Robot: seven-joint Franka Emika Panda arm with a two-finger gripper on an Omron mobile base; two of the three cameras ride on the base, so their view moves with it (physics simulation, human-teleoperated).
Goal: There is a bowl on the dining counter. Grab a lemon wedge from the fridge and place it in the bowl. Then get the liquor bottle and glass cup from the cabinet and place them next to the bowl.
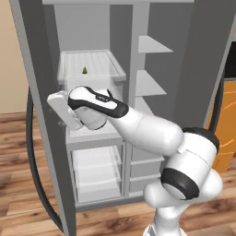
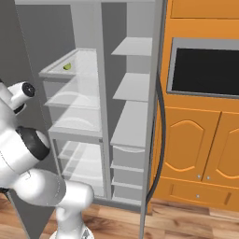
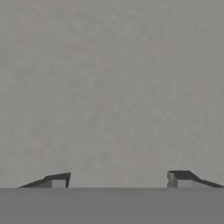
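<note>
Sitting above end effector [image 3: 118, 179] — lemon wedge [image 1: 85, 70], shelved.

Orange wooden cabinets [image 2: 198, 144] sit right beside it, with a black built-in oven window [image 2: 205, 72] set in them. Brown wood plank floor [image 1: 18, 184] runs underneath, and there's a plain beige wall [image 1: 11, 60] off to the left.

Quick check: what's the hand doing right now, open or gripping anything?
Hand: open, fingertips wide apart, nothing between them, facing a plain grey surface.
</note>
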